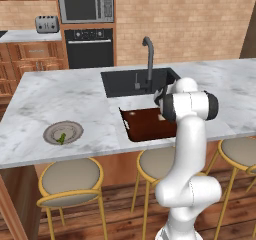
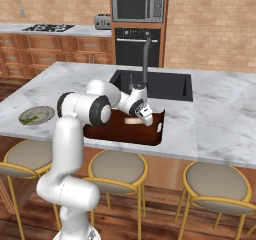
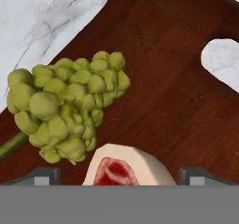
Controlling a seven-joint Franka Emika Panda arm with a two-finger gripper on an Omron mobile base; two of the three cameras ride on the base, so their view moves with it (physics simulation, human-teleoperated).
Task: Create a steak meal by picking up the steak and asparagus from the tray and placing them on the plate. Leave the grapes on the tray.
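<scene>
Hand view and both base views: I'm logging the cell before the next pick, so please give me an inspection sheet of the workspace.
Surface: white marbled island counter.
Job's things: thin green asparagus on round grey plate; red white-rimmed steak beside lumpy yellow-green grapes on dark reddish-brown tray.
Clutter: nothing seen.
Grippers: gripper low over tray, fingers flanking steak, apart.
Cables: nothing seen.
Surroundings: black sink, microwave, toaster, stools.

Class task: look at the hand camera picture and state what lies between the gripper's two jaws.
In the hand view, the steak sits between the jaws, beside the grapes on the tray.
</scene>
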